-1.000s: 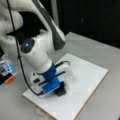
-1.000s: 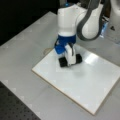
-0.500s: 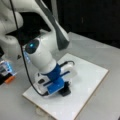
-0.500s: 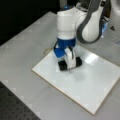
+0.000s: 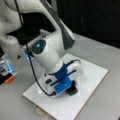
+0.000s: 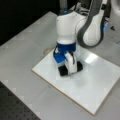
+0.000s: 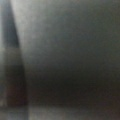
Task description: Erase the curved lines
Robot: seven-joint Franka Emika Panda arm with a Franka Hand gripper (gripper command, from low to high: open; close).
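Since the frame a second ago the gripper (image 5: 71, 87) has clearly shifted; it has moved a few centimetres across the flat white rectangular board (image 5: 92, 75), with the arm's pose much the same. It stands low over the board in both front views, its blue-and-white body tilted downward so that the black block eraser (image 6: 68, 70) is pressed flat against the white surface. That downward lean looks chosen to keep the eraser's face in full contact while rubbing. The pincer is clamped on the eraser, one white finger (image 6: 70, 63) showing across its front.

The thin dark wavy curve lines cannot be made out in any view: the board around the eraser reads plain white, so the ink is either under the eraser and gripper or already wiped off, and I cannot tell which. The board lies on a grey tabletop (image 6: 27, 45), its near corner pointing toward a front view's bottom. The wrist view shows only a blurred grey surface with a darker band at its left, nothing identifiable.
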